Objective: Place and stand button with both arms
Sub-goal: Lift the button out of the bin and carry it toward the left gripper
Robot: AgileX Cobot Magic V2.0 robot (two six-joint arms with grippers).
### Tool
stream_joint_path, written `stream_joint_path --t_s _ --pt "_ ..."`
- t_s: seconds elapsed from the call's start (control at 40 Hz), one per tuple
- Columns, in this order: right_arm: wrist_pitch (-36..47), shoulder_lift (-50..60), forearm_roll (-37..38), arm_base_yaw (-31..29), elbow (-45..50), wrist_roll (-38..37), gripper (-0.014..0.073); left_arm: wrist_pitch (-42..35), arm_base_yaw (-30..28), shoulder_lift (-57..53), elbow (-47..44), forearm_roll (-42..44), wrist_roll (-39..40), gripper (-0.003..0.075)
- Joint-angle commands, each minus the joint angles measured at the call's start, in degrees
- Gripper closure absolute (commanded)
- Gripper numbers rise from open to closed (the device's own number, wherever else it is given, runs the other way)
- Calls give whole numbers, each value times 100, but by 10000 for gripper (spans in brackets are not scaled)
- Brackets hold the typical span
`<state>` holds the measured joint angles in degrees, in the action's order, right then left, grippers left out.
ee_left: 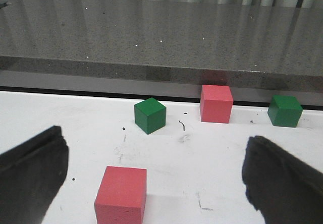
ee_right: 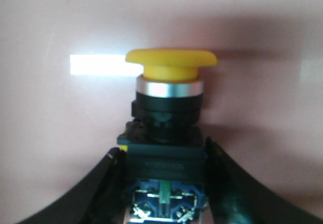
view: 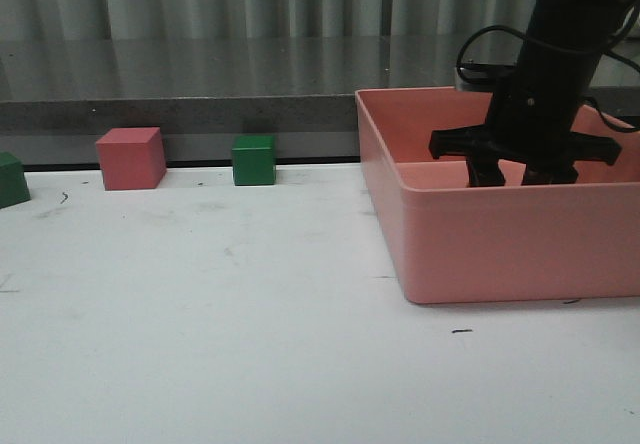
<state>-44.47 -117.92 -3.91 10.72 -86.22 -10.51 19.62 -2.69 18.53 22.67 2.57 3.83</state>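
Observation:
In the right wrist view the button (ee_right: 166,108) fills the middle, with its yellow mushroom cap, silver collar and black blocky base. My right gripper (ee_right: 164,158) is shut on that base, one finger on each side. Behind it is the pink bin's inner surface. The front view shows the right gripper (view: 518,176) reaching down into the pink bin (view: 500,244), whose front wall hides the button. My left gripper (ee_left: 154,148) stands open well above the white table. A pink cube (ee_left: 121,193) lies below and beyond its fingers, untouched. The left arm is outside the front view.
A pink cube (view: 130,157) and a green cube (view: 253,159) sit at the table's back edge. Another green cube (view: 10,179) is at the far left. A grey counter ledge (view: 180,114) runs behind them. The left wrist view shows two green cubes (ee_left: 150,115) (ee_left: 285,110) and a farther pink cube (ee_left: 216,103).

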Motion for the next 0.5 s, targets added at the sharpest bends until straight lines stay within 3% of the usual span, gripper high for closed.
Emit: stream_joint_path --t_s 0.0,0.47 --pt "26 469 -24 -18 -285 17 329 -457 -3 93 218 -3 0 51" --pt "-68 2262 -168 483 -500 17 329 -457 -3 93 218 -3 0 51"
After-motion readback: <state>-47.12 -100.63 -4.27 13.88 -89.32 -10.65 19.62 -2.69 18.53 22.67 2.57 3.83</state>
